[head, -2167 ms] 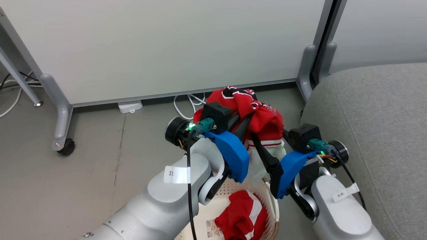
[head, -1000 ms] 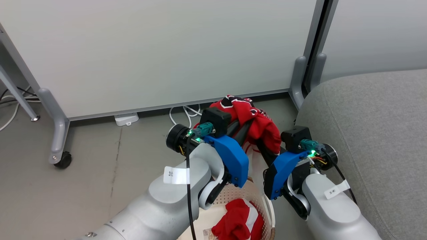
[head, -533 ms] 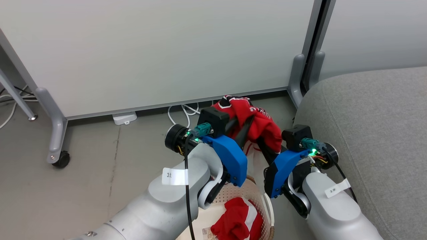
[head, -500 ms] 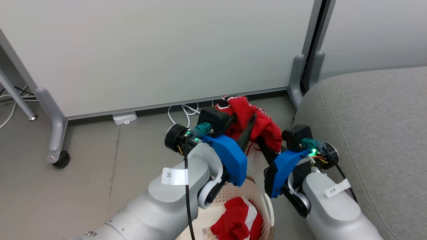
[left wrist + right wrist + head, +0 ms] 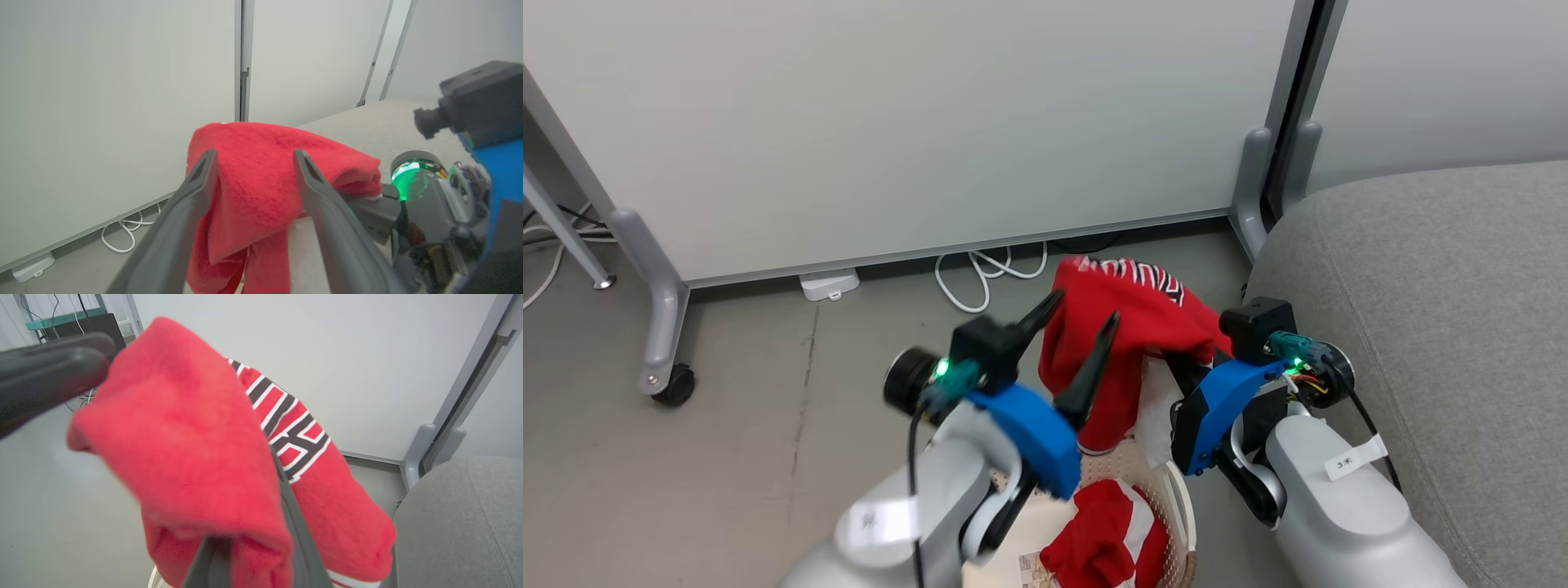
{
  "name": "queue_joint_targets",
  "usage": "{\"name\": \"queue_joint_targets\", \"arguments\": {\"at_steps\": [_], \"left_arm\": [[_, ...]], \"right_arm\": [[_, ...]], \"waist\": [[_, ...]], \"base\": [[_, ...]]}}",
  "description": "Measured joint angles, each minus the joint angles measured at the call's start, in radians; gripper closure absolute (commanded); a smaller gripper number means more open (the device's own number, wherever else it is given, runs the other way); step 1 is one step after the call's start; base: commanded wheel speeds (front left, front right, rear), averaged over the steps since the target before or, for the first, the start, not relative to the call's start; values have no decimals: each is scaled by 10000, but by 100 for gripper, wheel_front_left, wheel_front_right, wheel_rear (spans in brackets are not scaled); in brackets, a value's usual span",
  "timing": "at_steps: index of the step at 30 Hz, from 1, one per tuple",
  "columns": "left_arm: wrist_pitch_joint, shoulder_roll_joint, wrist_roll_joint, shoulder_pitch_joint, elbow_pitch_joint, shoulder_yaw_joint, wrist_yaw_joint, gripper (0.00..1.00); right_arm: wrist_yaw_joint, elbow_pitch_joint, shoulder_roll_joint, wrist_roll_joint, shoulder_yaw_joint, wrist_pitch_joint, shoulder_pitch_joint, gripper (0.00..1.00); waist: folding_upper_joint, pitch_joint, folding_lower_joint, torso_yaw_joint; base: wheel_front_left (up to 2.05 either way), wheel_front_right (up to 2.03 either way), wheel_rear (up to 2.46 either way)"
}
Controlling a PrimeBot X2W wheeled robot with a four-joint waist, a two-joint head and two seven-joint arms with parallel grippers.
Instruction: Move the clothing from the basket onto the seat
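- The seat [image 5: 1421, 269], a broad grey cushion, lies to the robot's right, bare and just beside the raised arms, where the load is evidently bound. The head view shows how near it is to the basket; the left wrist view glimpses its top past the cloth.
- The basket [image 5: 1183, 498] stands on the floor below the arms, a strip of floor away from the seat's side, so the carry looks short.
- The jersey [image 5: 1131, 322] hangs in the air above the basket, draped over the right arm's fingers and well off the cushion. The right wrist view catches its black-and-white lettering [image 5: 288, 428]; the left wrist view faces plain red cloth.
- The shorts [image 5: 1107, 539] lie crumpled in the basket, apparently waiting their turn; the head view looks down on them.
- The left gripper [image 5: 1085, 306] has its fingers spread wide beside the jersey, gripping nothing, likely to leave the weight to its partner.
- The right gripper [image 5: 282, 506] is clamped together on the jersey, carrying it alone.
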Motion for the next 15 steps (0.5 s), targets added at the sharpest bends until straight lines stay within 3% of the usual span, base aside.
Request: {"name": "queue_joint_targets", "arguments": {"at_steps": [6,15], "left_arm": [[0,587,1630,1778,-1266,1592,-142,0],[2,585,3402,3564,-2213,3559,-909,0]], "right_arm": [[0,-121,2,-150,-276,-13,6,100],[0,-299,2,-255,-556,15,35,100]], "waist": [[0,95,-1,130],[0,240,-1,220]], "base": [[0,0,0],[0,0,0]]}}
